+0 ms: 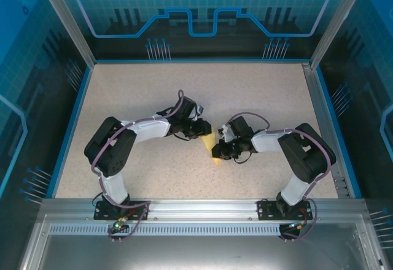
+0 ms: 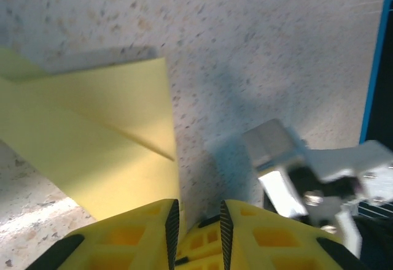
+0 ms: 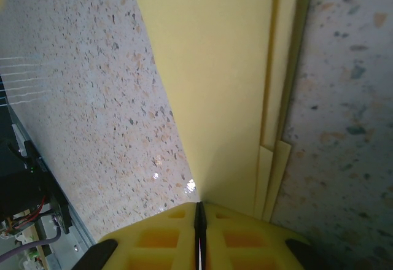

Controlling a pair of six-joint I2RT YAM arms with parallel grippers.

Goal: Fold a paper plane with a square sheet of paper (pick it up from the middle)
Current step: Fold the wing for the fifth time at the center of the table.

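The sheet of paper (image 1: 210, 142), pale yellow and folded into layered flaps, lies on the speckled table between my two arms. In the left wrist view the paper (image 2: 92, 135) shows a diagonal crease and spreads to the left of my fingers. My left gripper (image 2: 199, 221) stands narrowly open, its left pad beside the paper's right edge, with bare table in the gap. From above, the left gripper (image 1: 204, 129) sits at the paper's far end. My right gripper (image 3: 198, 212) is shut on the near corner of the paper (image 3: 221, 86), where stacked layers show. The right gripper (image 1: 219, 151) holds the near end.
The table (image 1: 135, 92) is ringed by a blue rim (image 1: 72, 123) and aluminium posts. A metal rail (image 1: 196, 207) runs along the near edge by the arm bases. Part of the right arm (image 2: 295, 172) looms close to my left fingers. The blue rim (image 2: 374, 55) is near on that side.
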